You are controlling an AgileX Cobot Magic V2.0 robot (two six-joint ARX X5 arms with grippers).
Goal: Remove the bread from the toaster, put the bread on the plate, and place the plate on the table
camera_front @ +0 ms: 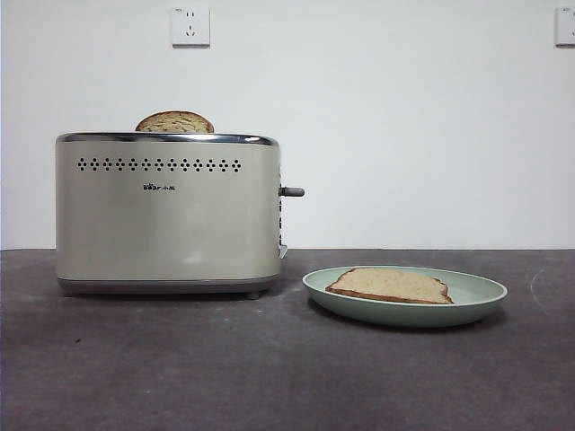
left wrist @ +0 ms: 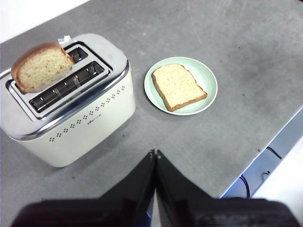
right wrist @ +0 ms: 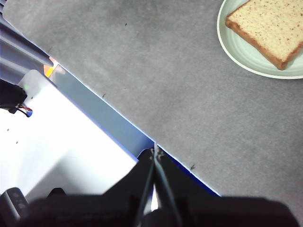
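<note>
The bread (camera_front: pixel 392 285) (left wrist: pixel 178 85) (right wrist: pixel 269 28), pale with a thin brown crust, lies flat on the sage-green plate (camera_front: pixel 472 296) (left wrist: pixel 206 75) (right wrist: pixel 236 49). The plate rests on the dark table (camera_front: pixel 180 359) just to the right of the cream toaster (camera_front: pixel 167 215) (left wrist: pixel 80 118). A darker, rounded slice (camera_front: pixel 174 122) (left wrist: pixel 40 67) sticks up from the toaster's rear slot. My left gripper (left wrist: pixel 155 153) is shut and empty, held high above the table's near edge. My right gripper (right wrist: pixel 155 151) is shut and empty over the table's edge, away from the plate. Neither arm shows in the front view.
The toaster's side lever (camera_front: pixel 292 191) points toward the plate. Two wall sockets (camera_front: pixel 190 25) sit on the white wall behind. The table's blue-trimmed edge (right wrist: pixel 109 120) runs diagonally below the right gripper, with cables (left wrist: pixel 246 182) beyond the edge in the left wrist view.
</note>
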